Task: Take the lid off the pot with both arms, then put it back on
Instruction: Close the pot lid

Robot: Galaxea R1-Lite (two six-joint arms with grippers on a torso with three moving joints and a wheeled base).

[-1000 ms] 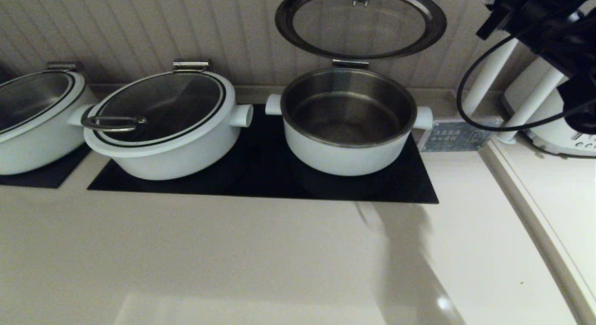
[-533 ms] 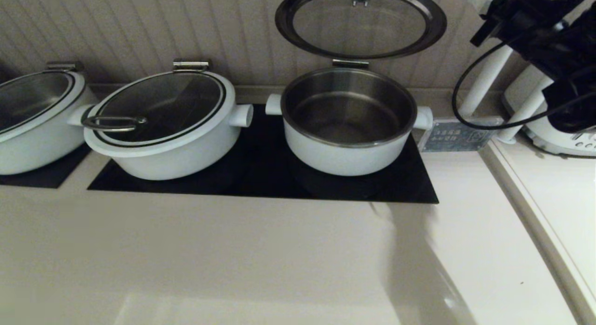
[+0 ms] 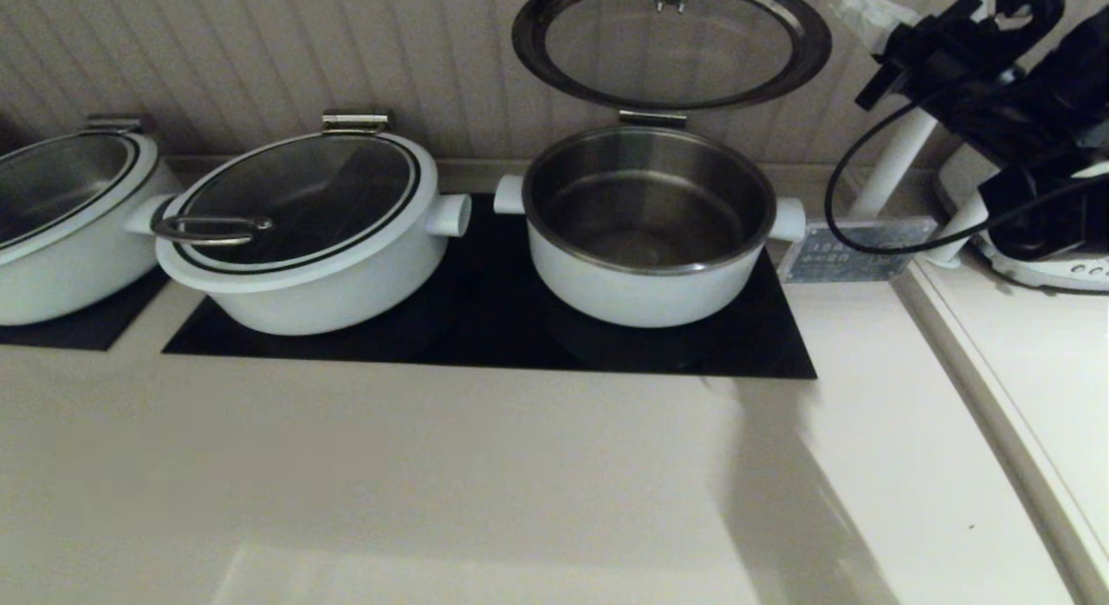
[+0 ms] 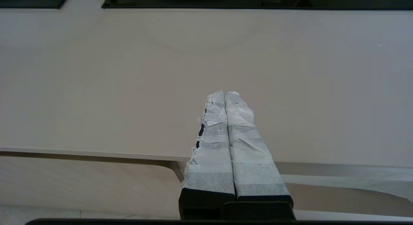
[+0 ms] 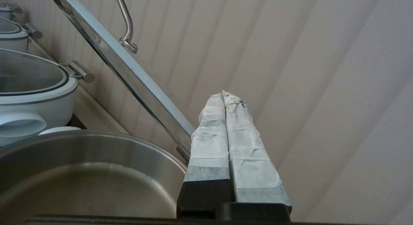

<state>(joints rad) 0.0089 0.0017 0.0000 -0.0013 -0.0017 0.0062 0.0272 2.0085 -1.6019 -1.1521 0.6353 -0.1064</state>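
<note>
The lid point(image 3: 671, 43) stands swung up on its rear hinge against the ribbed wall, above the open pot point(image 3: 645, 224), which sits on the black hob panel point(image 3: 485, 328) just right of a wider lidded pot point(image 3: 303, 232). The right gripper point(image 5: 223, 95) hangs beside the lid's edge, jaws pressed together and empty, while the left gripper point(image 4: 224, 94) hovers over the bare bench point(image 4: 129, 89), jaws likewise closed on nothing
</note>
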